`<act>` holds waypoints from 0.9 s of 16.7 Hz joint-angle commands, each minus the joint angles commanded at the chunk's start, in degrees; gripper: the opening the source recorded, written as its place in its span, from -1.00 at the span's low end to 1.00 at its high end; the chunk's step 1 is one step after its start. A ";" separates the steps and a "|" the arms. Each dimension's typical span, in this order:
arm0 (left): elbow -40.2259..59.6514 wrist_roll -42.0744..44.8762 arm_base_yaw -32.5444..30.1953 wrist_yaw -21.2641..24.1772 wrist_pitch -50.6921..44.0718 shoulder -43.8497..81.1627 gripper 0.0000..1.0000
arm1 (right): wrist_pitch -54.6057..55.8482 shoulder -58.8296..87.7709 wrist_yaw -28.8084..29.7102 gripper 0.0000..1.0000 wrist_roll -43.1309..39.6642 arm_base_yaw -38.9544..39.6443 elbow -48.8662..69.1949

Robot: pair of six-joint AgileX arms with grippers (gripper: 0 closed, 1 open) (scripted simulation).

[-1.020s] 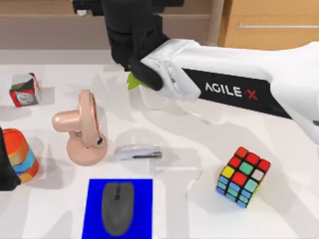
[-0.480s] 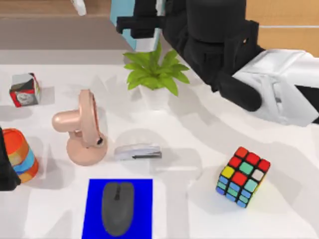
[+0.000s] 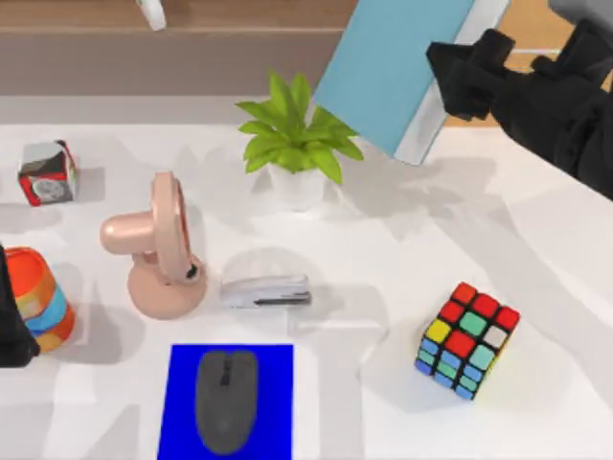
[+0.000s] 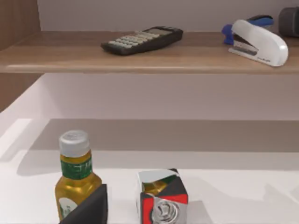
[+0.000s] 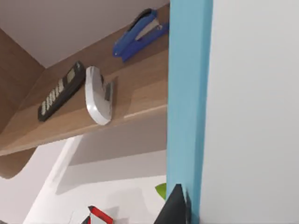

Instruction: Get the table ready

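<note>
The white table [image 3: 402,240] spans the top view. My right gripper [image 3: 462,79] hovers over its back right part, shut on a light blue book [image 3: 397,67] that hangs tilted above the tabletop. In the right wrist view the book's blue spine [image 5: 189,93] runs up the picture beside a dark fingertip [image 5: 175,207]. My left gripper [image 3: 10,326] rests parked at the left edge, its fingers apart, with one fingertip [image 4: 88,210] in the left wrist view.
On the table stand a potted plant [image 3: 297,144], a pink fan [image 3: 158,249], a stapler [image 3: 266,290], a colour cube [image 3: 466,340], a mouse [image 3: 227,400] on a blue mat [image 3: 182,383], a small box [image 3: 48,172] and a striped cup [image 3: 38,297]. A shelf [image 4: 149,51] lies behind.
My right arm has swung from over the plant to the back right, carrying the blue book up and away. The plant now shows fully. The left arm has not moved.
</note>
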 joint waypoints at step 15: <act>0.00 0.00 0.00 0.00 0.00 0.00 1.00 | 12.95 16.81 -20.84 -1.00 36.78 -50.61 -2.89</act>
